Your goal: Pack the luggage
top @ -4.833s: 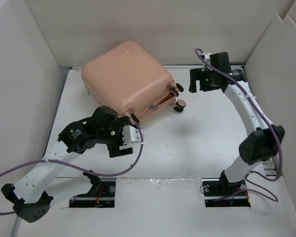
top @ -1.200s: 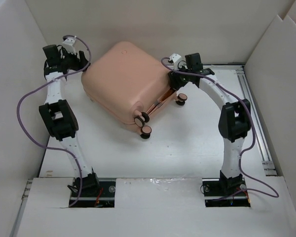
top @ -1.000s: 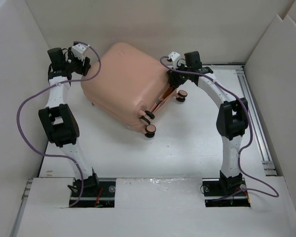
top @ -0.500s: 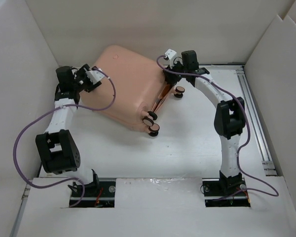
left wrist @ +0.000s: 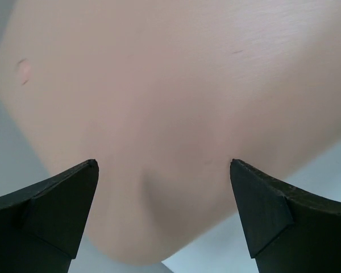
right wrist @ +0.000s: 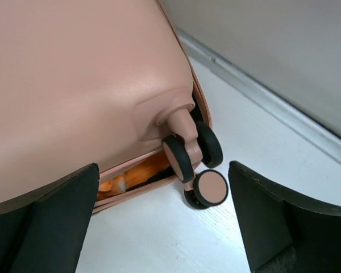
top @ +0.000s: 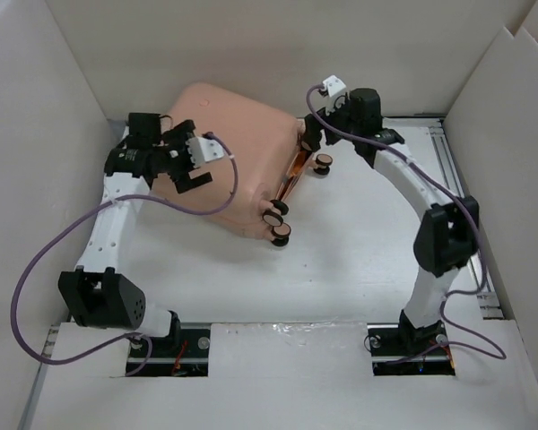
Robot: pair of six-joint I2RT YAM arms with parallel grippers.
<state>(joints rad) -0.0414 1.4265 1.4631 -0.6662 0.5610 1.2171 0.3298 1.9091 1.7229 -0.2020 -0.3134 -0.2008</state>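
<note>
With jaws apart and holding nothing, the left gripper [left wrist: 163,170] and right gripper [right wrist: 165,176] flank the large pale pink hard-shell suitcase [top: 242,134].

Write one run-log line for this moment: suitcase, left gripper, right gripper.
suitcase: nearly shut, something orange peeking out | left gripper: open, at its corner, empty | right gripper: open, beside wheels, empty

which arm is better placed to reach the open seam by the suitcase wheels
Right: the right gripper, open, frames the wheels and the seam gap; the left gripper faces only plain suitcase shell.
</note>
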